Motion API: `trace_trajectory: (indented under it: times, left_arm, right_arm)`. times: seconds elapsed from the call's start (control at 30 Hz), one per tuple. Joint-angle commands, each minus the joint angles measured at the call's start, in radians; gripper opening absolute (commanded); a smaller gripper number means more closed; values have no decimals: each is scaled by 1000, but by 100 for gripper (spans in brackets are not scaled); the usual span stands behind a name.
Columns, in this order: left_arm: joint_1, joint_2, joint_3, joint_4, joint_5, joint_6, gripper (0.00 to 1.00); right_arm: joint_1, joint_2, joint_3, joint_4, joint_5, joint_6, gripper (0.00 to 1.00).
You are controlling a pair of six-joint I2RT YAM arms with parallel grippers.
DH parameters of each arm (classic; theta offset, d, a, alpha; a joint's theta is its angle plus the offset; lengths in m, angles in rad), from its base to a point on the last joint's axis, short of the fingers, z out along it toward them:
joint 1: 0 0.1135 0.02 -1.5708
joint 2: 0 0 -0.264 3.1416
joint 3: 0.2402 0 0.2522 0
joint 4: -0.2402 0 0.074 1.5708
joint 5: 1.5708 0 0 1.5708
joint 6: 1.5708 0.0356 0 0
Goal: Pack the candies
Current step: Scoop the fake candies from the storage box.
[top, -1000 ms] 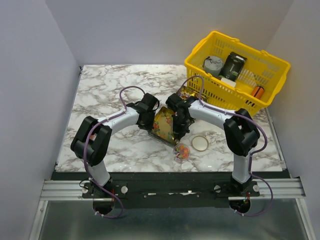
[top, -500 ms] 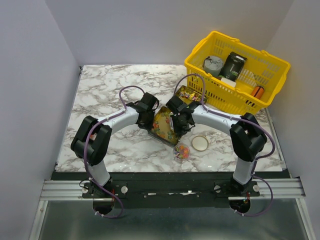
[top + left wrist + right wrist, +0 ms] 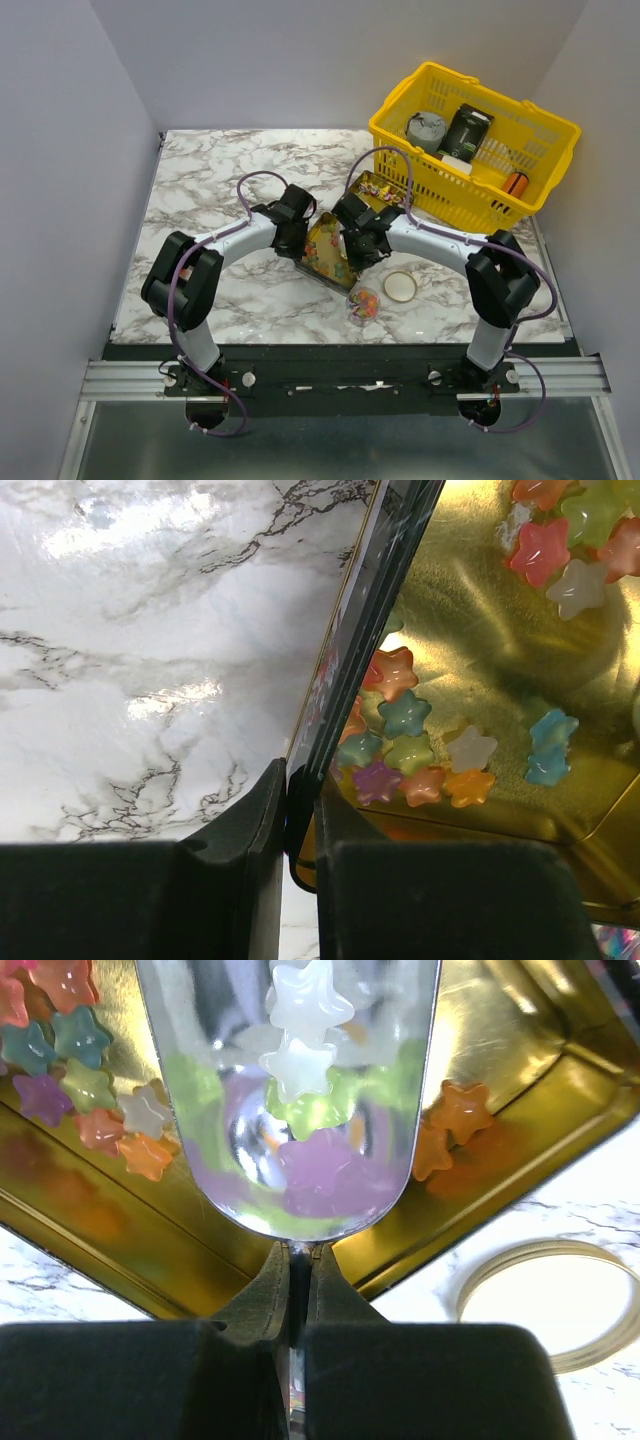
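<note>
Star-shaped translucent candies (image 3: 405, 715) lie in the shallow gold tin (image 3: 480, 650) and on the shiny metal scoop (image 3: 200, 1010) pinched in my right fingers (image 3: 260, 1292); my left fingers (image 3: 255, 812) clamp the tin's wall.

Left gripper (image 3: 300, 238) and right gripper (image 3: 359, 246) meet over a gold tin (image 3: 326, 256). Beside the tin's near corner sit a jar (image 3: 351, 300) of candies (image 3: 365, 304) and a lid (image 3: 400, 287).

1. Bright, even light from above; the marble table (image 3: 200, 190) carries only soft shadows beneath the arms (image 3: 240, 238).
2. Left wrist: white glare patches on the marble; gold tin (image 3: 480, 670) gleams; left gripper (image 3: 298, 815) dark, blurred.
3. Right wrist: the shiny scoop (image 3: 190, 1090) mirrors smeared purple and green.
</note>
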Motion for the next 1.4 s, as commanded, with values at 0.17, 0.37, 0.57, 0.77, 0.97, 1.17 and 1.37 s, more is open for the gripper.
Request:
trace_trajectory:
  times: [0.17, 0.37, 0.57, 0.77, 0.97, 1.17, 1.37]
  left_arm:
    - [16, -8, 19, 32, 1, -14, 0]
    - [16, -17, 13, 45, 1, -10, 0]
    - [17, -35, 10, 62, -17, -2, 15]
    - [16, -51, 3, 73, -48, -5, 39]
    - [16, -94, -29, 97, -88, -8, 57]
    - [18, -138, -55, 127, -120, -8, 62]
    - [16, -167, -79, 143, -132, -11, 64]
  right_arm:
    - [-2, -137, 73, -105, 41, 34, 0]
    - [-4, -208, 93, -187, -37, 46, 0]
    - [-2, -304, 34, -284, -185, 45, 0]
    - [1, -387, -66, -368, -328, 22, 0]
    - [41, -464, -143, -395, -371, 0, 0]
    - [104, -478, -197, -386, -449, 21, 0]
    - [105, -487, -285, -307, -603, 93, 0]
